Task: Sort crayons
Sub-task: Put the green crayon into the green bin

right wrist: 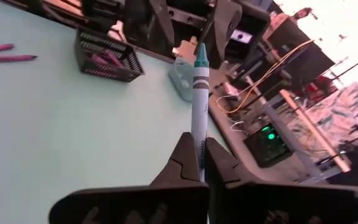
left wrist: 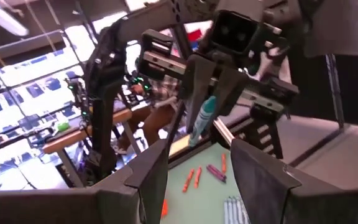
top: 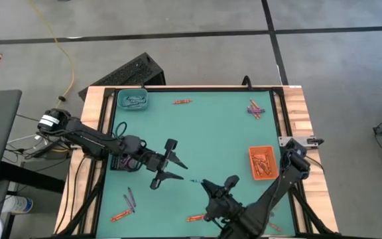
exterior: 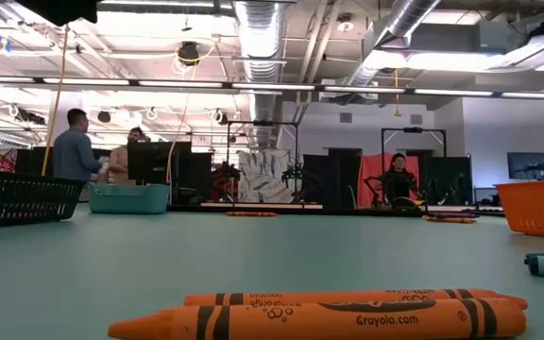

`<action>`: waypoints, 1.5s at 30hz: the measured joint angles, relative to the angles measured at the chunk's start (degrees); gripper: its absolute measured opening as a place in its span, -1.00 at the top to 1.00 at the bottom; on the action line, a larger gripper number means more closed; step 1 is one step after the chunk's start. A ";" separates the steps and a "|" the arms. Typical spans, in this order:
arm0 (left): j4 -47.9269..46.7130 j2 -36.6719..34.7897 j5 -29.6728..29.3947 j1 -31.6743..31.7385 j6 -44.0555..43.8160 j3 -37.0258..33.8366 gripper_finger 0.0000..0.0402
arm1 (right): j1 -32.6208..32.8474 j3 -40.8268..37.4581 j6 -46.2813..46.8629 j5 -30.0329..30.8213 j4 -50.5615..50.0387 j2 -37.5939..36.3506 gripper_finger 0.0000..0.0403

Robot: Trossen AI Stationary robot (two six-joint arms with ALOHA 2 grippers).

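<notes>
One blue-green crayon (right wrist: 199,106) pinched in right claw (right wrist: 199,163); left claw (top: 176,167) spread wide, empty.

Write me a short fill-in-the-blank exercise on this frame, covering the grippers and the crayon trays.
1. The right gripper is shut on a ____ crayon.
2. The left gripper faces it near the table's middle, with its fingers ____.
3. The orange tray stands on the table's ____ side in the high view.
4. The teal tray stands at the far ____ corner in the high view.

Missing words: teal; open; right; left
</notes>
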 joint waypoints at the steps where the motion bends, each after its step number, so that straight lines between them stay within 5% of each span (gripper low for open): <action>1: 0.85 0.00 -0.23 0.02 -0.58 0.00 0.18 | -0.44 0.45 -0.91 0.18 0.17 0.00 1.00; 31: 9.56 0.00 -8.23 -3.23 5.04 0.17 0.20 | -8.28 4.45 -30.46 2.44 21.92 -1.18 1.00; 45: 10.10 0.00 -8.41 -4.16 7.13 0.22 0.71 | -7.89 4.45 -30.54 1.25 22.96 -1.73 1.00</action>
